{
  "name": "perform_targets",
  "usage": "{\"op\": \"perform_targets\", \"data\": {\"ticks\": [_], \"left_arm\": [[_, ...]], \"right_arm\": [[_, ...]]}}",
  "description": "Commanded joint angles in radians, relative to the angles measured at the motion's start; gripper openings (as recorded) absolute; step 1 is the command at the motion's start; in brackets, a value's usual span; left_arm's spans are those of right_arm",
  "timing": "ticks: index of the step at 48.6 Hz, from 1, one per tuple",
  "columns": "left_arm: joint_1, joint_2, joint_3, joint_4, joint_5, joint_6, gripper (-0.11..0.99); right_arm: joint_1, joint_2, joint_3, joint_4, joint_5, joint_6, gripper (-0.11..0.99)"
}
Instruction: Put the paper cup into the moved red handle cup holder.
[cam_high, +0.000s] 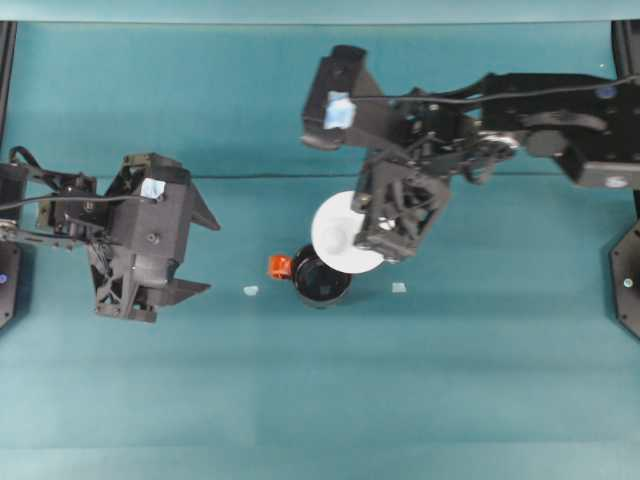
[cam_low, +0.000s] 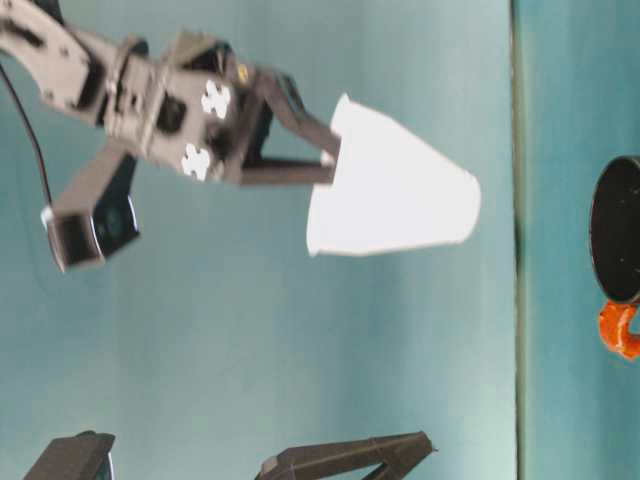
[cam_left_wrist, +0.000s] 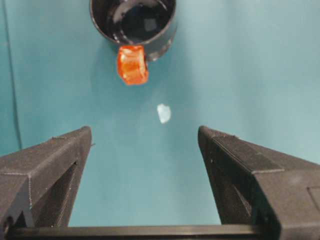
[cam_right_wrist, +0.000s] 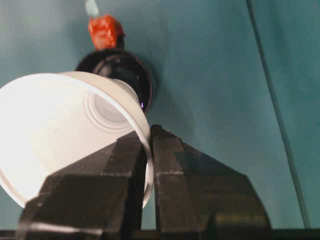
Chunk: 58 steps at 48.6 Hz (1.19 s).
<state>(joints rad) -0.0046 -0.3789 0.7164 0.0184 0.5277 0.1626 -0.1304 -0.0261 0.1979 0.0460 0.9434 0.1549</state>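
The paper cup (cam_high: 340, 235) is plain white and tapered, with a wide round rim and a smaller base. In the overhead view it sits just right of centre, its open mouth facing the camera as a bright white disc, with its lower left edge overlapping the rim of the red handle cup holder (cam_high: 320, 278). The holder is a round black cylinder with a dark hollow inside and a small red-orange tab on its left side in that view.

In the table-level view the cup (cam_low: 395, 190) hangs in the air, tilted, with its narrow base pointing toward the table and well apart from the holder (cam_low: 618, 235), which stands on the teal table (cam_low: 570, 400).

The right gripper (cam_high: 385, 228) lies against the cup's right side in the overhead view. In the right wrist view, its two fingers (cam_right_wrist: 172, 165) are pinched almost together at lower centre, with the thin cup wall (cam_right_wrist: 50, 130) clamped between them at the rim, one finger inside and one outside. Past the cup, at upper left of that frame, the holder (cam_right_wrist: 142, 82) shows.

The left gripper (cam_high: 185, 255) is at the left of the overhead view, well apart from both objects. In the left wrist view its fingers (cam_left_wrist: 50, 170) stand spread wide, holding nothing, with the holder (cam_left_wrist: 132, 25) at the top of that frame and bare table between.
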Motion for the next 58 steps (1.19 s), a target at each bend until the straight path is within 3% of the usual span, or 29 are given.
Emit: {"op": "perform_targets", "data": {"ticks": [1, 24, 38, 50, 58], "left_arm": [[-0.003, -0.014, -0.018, 0.002, -0.006, -0.002, 0.89], [-0.005, -0.011, -0.018, 0.002, -0.005, -0.003, 0.89], [-0.006, -0.009, -0.02, 0.002, -0.006, -0.005, 0.89], [-0.012, -0.008, -0.021, 0.002, -0.006, -0.049, 0.89], [-0.015, -0.009, -0.023, 0.002, -0.009, -0.055, 0.89]], "right_arm": [[0.002, 0.017, -0.029, -0.002, -0.003, 0.006, -0.08], [0.023, 0.146, -0.02, -0.002, -0.057, 0.029, -0.08], [0.035, 0.21, -0.018, -0.002, -0.087, 0.028, -0.08], [0.041, 0.238, -0.014, -0.002, -0.095, 0.025, -0.08], [0.041, 0.242, 0.002, -0.002, -0.094, 0.026, -0.08]]}}
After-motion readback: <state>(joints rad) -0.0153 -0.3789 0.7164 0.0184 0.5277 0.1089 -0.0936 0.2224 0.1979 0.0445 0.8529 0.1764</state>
